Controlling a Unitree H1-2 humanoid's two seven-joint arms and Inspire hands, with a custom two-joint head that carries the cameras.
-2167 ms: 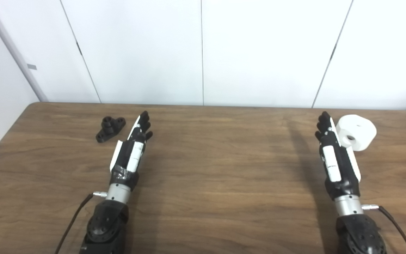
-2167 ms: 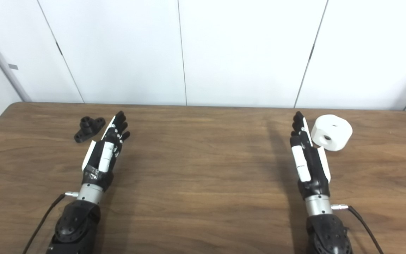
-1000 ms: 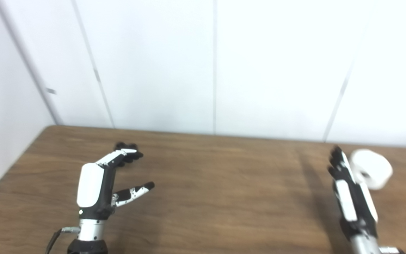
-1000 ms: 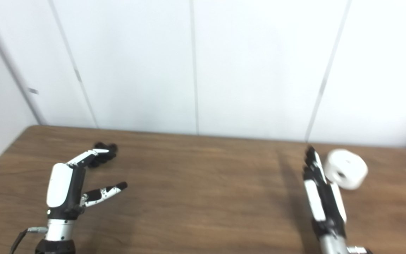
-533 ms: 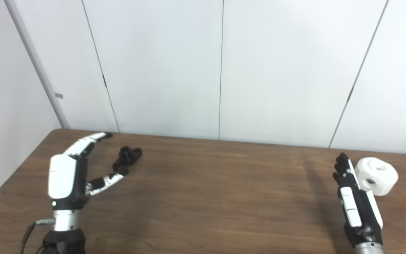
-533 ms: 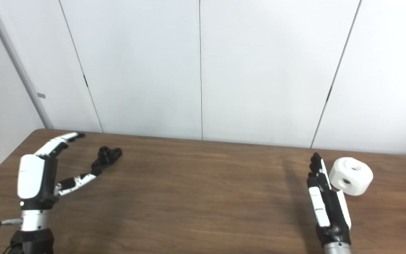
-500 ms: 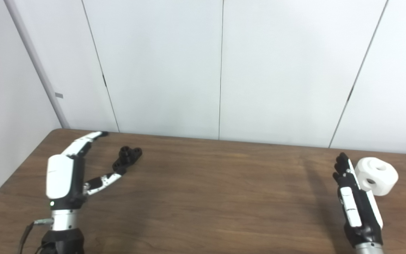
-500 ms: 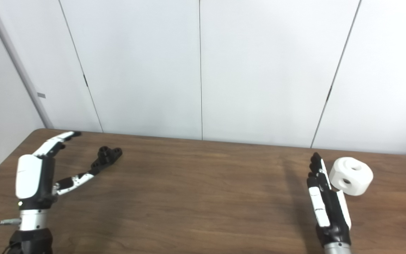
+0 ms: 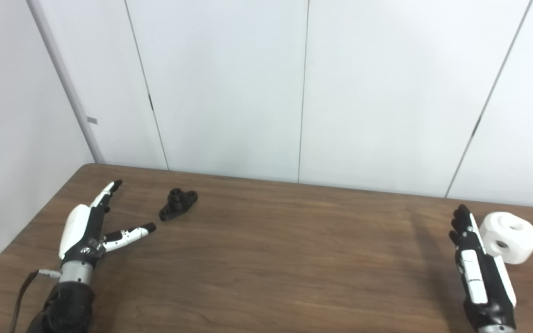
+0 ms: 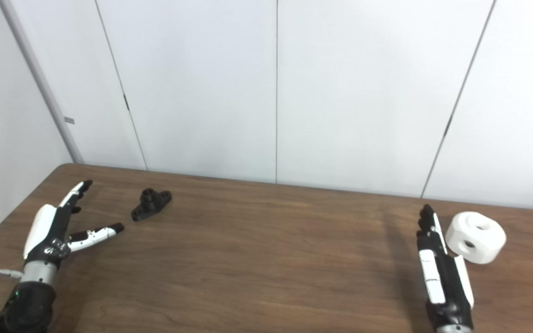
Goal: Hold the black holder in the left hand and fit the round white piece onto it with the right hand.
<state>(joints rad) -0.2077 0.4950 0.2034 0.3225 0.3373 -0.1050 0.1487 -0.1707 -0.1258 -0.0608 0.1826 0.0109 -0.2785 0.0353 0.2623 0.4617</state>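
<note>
The black holder (image 9: 178, 204) lies on the wooden table (image 9: 266, 259) at the far left, untouched. My left hand (image 9: 91, 226) rests to its left and a little nearer to me, open, thumb and fingers spread wide, holding nothing. The round white piece (image 9: 510, 237) with a hole in its side sits at the far right. My right hand (image 9: 477, 268) lies flat just left of it, fingers straight and together, open, close beside the piece but not gripping it.
White wall panels (image 9: 303, 92) stand right behind the table's far edge. The table's left edge (image 9: 26, 231) runs close beside my left hand. Bare wood (image 10: 275, 259) spans the gap between both hands.
The camera has tilted up and shifted left. My left hand has lowered toward the table and drawn back left of the holder, still spread. The right hand, the holder and the white piece have not moved.
</note>
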